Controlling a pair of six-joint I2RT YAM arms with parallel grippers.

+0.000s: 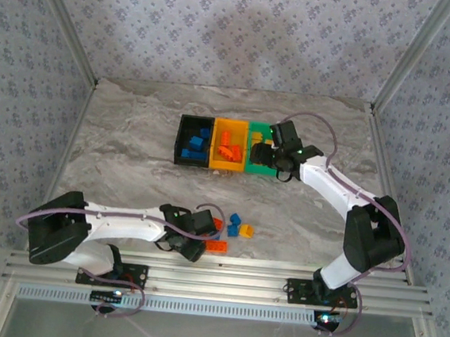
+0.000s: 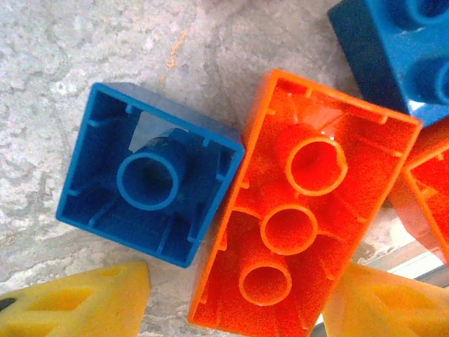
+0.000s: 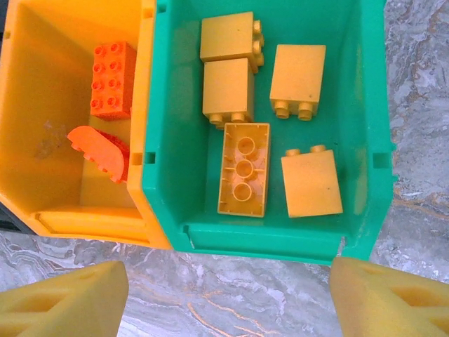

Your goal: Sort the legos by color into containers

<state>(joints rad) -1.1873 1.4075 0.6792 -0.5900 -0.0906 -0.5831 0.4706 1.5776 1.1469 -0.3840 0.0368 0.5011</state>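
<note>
**Left end effector** [image 2: 235, 309]: low over the loose legos at the near edge of the surface [image 1: 123, 151]. Its yellow foam fingers [image 2: 77, 305] are apart and straddle the near end of an overturned orange brick [image 2: 302, 203]. Nothing is clamped. The right-hand pad looks to be at or almost at the brick's wall, while the other pad stands off.

**Orange brick:** hollow side up with three tubes showing, lying skew to the line between the pads.

**Blue square brick** [image 2: 151, 175]: overturned, touching the orange brick's long left wall, just beyond the left finger.

**Other loose pieces:** a second blue brick [image 2: 400, 49], studs up, near the orange brick's far corner, and another orange piece [image 2: 431, 189] close on its right.

**Right end effector** [image 3: 224, 309]: fingers wide apart with nothing between them, at the near rim of the green bin [image 3: 259, 239].

**Containers:**
- The green bin holds five yellow bricks [image 3: 245, 168].
- The yellow-orange bin [image 3: 77, 217] holds orange pieces.
- The black bin [image 1: 180, 140] holds blue ones.

**Handling note (judgement):**
- The step in hand is lifting the orange brick for the yellow-orange bin.
- Turn the wrist slightly so the pads meet the long walls square.
- Keep the left finger clear of the blue brick's corner.
- Close on the walls near mid-length, since an end grip may let the brick swing.
- Lift straight up so the neighbouring bricks are not dragged.
</note>
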